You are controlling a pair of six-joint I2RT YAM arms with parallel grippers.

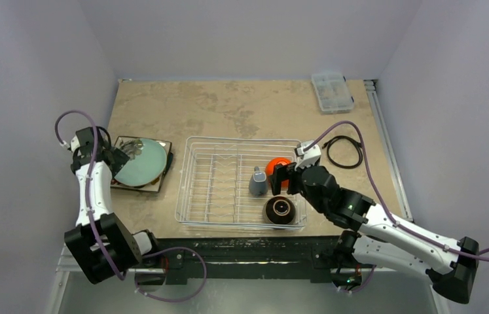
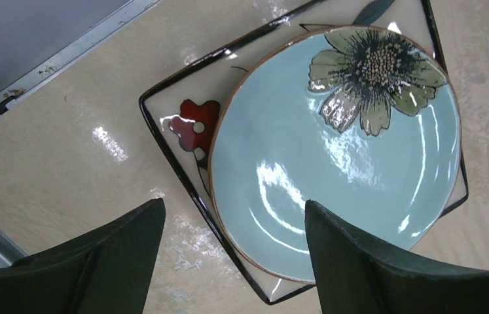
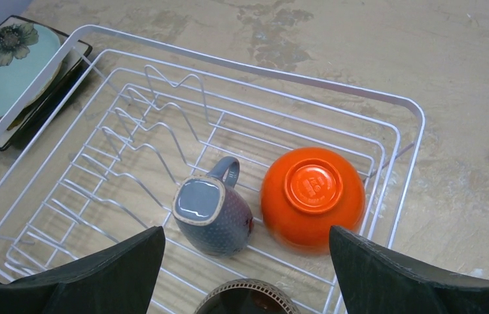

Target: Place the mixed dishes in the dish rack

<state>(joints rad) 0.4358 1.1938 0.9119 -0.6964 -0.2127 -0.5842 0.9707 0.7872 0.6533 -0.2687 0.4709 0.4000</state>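
Tan table, top view: rack at centre holds cup, orange bowl and brown bowl at its right end, while the teal plate lies on the square plate left of the rack, outside it, under the left gripper; right gripper hangs over the rack's right end. Left wrist: fingers spread, gripping nothing, above the stacked plates. Right wrist: fingers wide apart and empty above the cup and upturned orange bowl, which sit just beside each other.
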